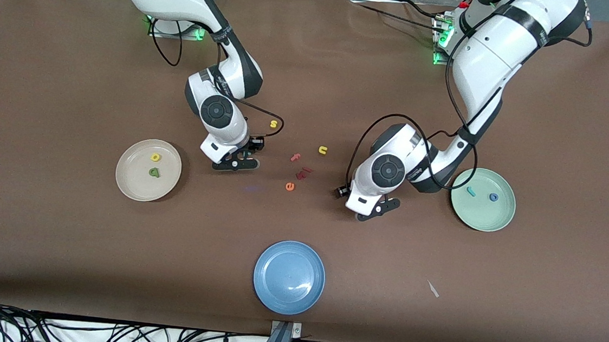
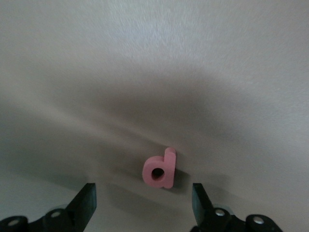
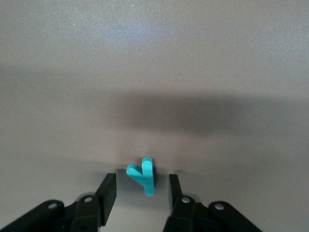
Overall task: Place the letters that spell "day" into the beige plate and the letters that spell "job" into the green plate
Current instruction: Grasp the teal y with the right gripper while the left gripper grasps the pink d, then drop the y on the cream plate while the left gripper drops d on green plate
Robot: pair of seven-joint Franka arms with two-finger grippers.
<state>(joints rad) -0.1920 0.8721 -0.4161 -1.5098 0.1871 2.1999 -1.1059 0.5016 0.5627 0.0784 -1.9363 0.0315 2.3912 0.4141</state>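
Brown cloth covers the whole table. In the middle height of the front view, toward the right arm's end, lies the beige plate [image 1: 128, 183], and the yellow d [image 1: 155, 156] and the dark green a [image 1: 154, 171] are already in it. At the left arm's end, at the same height of the frame, the green plate [image 1: 482, 220] holds the teal j [image 1: 471, 191] and the blue o [image 1: 493, 197]. A blue plate [image 1: 289, 277] sits in the lower centre and has no letter in it.

The right gripper [image 1: 235, 162] is low over the cloth beside the beige plate. Its wrist view shows the teal y [image 3: 142, 176] at the lower centre, between the two fingers, with a thin gap at each side, so nothing is grasped yet. The left gripper [image 1: 376, 208] is low beside the green plate with fingers spread wide. The salmon b [image 2: 161, 169] lies just ahead of the fingertips, a little toward one finger, and it is not held.

Spare letters, the yellow s [image 1: 273, 124], the yellow u [image 1: 322, 150], the salmon f [image 1: 296, 157] and the orange e [image 1: 289, 186], lie in the centre of the frame.

I think the risk is in the closing. The y lies slanted, so the fingers may press on one branch only and the light foam may twist or jump out. The b is off centre, so one finger may reach it first and push it away.
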